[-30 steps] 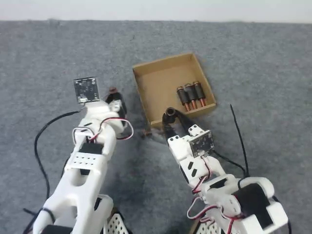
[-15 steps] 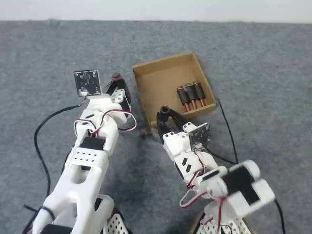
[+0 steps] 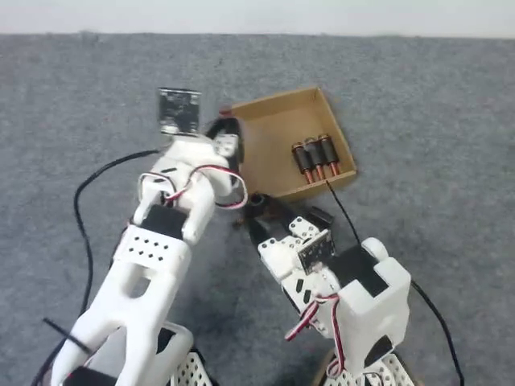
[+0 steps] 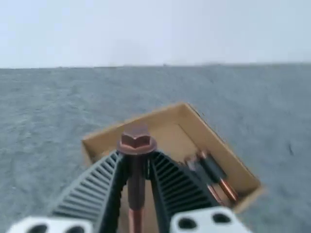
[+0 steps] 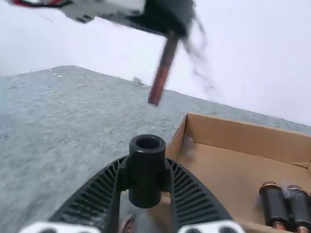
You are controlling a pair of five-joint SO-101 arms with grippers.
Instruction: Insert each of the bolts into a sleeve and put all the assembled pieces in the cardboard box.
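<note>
Left wrist view has the bolt (image 4: 136,165) pinched in the closed left claw (image 4: 137,158), its hex head standing just past the fingertips. This probably leaves the threaded end free to enter a bore. The right claw (image 5: 146,167) is clamped on the black sleeve (image 5: 146,170), open end up, and the bolt's tip hangs above and a little beyond it; I judge them not yet aligned. Just past both claws sits the cardboard box (image 3: 265,137), with three assembled pieces (image 3: 319,158) side by side at the side farthest from the left claw. I can read no print on the box or arms.
</note>
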